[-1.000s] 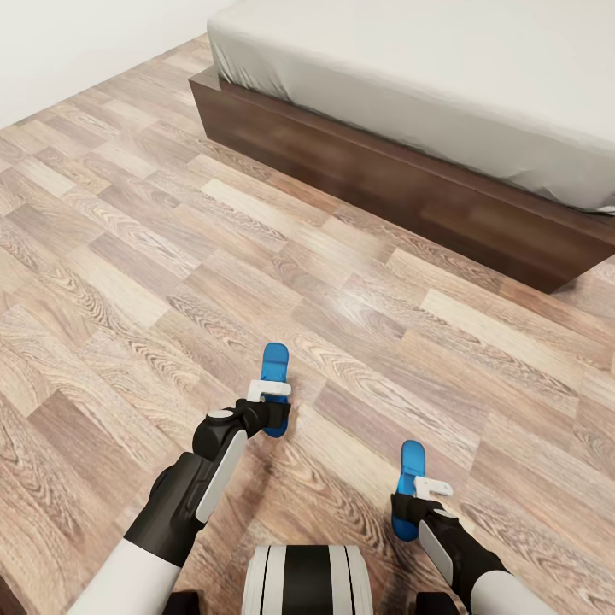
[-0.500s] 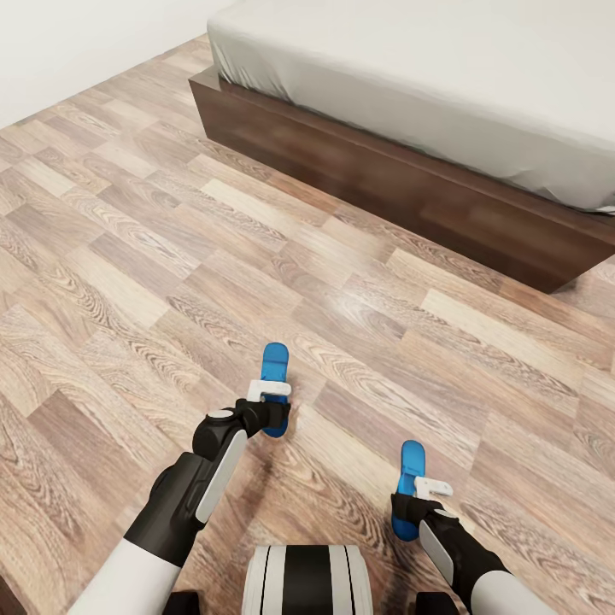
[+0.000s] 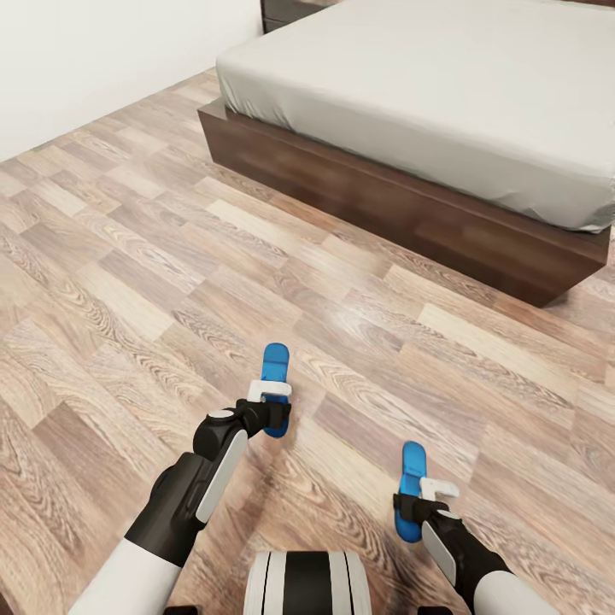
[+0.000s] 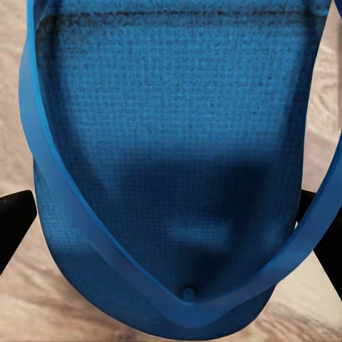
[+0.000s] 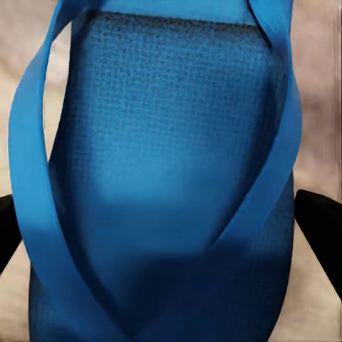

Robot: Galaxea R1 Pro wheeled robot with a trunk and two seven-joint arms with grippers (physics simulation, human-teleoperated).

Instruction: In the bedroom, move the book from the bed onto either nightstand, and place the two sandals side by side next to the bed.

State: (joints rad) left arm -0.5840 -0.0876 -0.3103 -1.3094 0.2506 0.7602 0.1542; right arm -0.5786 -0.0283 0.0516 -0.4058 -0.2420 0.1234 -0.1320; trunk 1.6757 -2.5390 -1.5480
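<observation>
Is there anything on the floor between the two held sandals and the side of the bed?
Nothing visible: only bare wood floor lies between the left sandal, the right sandal and the bed.

blue sandals [image 3: 275, 366], grey mattress [image 3: 444, 85], wood-grain floor [image 3: 128, 282]

Setting: bedroom of a home. Evidence: large low bed [image 3: 444, 111] with dark-brown wooden frame and plain light-grey mattress, taking up the far right of the head view. Brown wood-plank floor [image 3: 154, 282] running up to a plain white wall [image 3: 94, 60] on the left. Corner of a dark wooden cabinet [image 3: 286, 10] beyond the bed's far corner.
</observation>
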